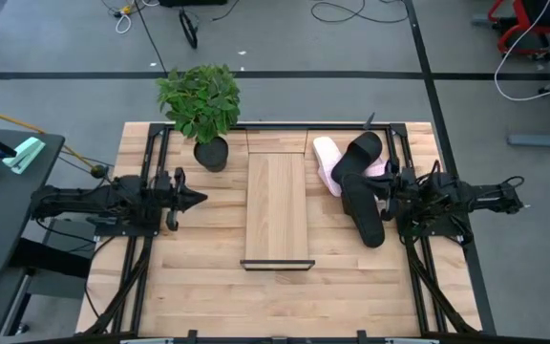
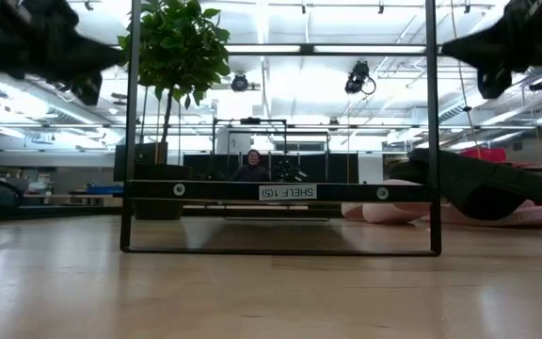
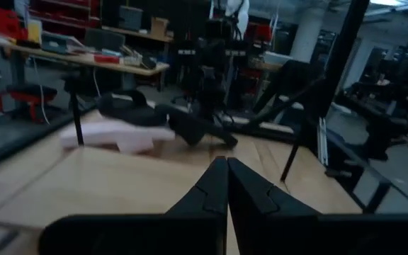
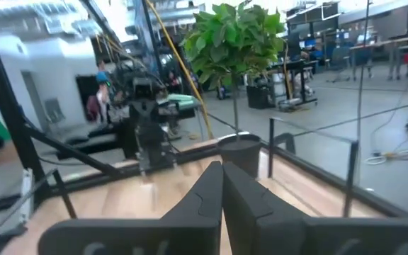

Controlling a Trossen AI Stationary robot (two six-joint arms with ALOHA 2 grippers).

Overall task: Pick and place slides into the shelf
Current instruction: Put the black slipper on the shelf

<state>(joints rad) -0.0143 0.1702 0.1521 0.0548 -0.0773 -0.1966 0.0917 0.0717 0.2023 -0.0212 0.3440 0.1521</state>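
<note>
The slides lie in a heap at the table's far right: two black slides (image 1: 362, 196) rest partly over two pale pink slides (image 1: 326, 159). In the low view the black slides (image 2: 483, 191) lie on top of the pink slides (image 2: 395, 213). The left wrist view shows the heap of slides (image 3: 137, 127) across the shelf top. The shelf (image 1: 277, 205) stands in the table's middle, its black frame (image 2: 280, 191) on the tabletop. My right gripper (image 1: 387, 193) hovers shut above the heap, raised high (image 2: 497, 47). My left gripper (image 1: 201, 199) waits shut, left of the shelf, also raised (image 2: 73, 52).
A potted plant (image 1: 201, 110) stands at the far edge, left of the shelf, and shows in the right wrist view (image 4: 236, 49). Black rails (image 1: 418, 248) run along both table sides. Bare tabletop (image 1: 275, 301) lies near the shelf's near end. A person (image 2: 250, 168) sits in the room behind.
</note>
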